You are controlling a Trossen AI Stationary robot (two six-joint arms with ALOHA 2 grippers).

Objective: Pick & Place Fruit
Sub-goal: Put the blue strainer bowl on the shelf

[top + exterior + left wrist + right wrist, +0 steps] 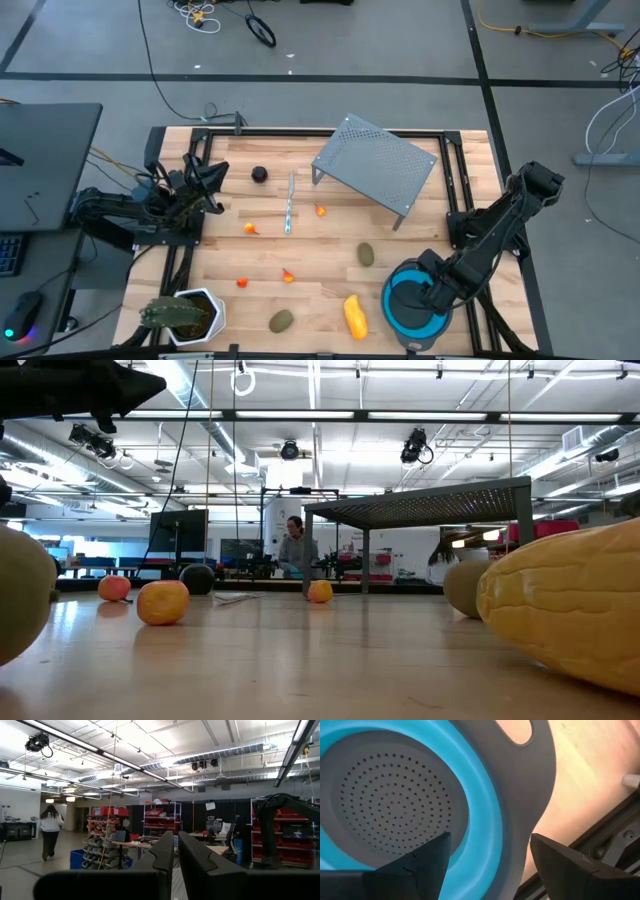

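Right end effector (428, 300) hangs open and empty over the blue colander (410, 312); it should close on the colander's rim next, squarely.

Left end effector (205, 185), closed, waits at the bench's (330, 240) left side.

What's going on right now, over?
Right gripper open over blue colander. Left gripper shut, parked. Fruit, including yellow piece, untouched. Nothing blocking.

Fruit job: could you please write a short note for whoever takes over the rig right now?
Left gripper: shut, empty, parked at the table's left edge.
Right gripper: open, empty, over the blue colander.
Fruit, all on the table: yellow piece, two olive ovals, dark ball, orange bits.
Done: colander looks empty, nothing placed.
Left: every fruit, assuming they go in the colander.
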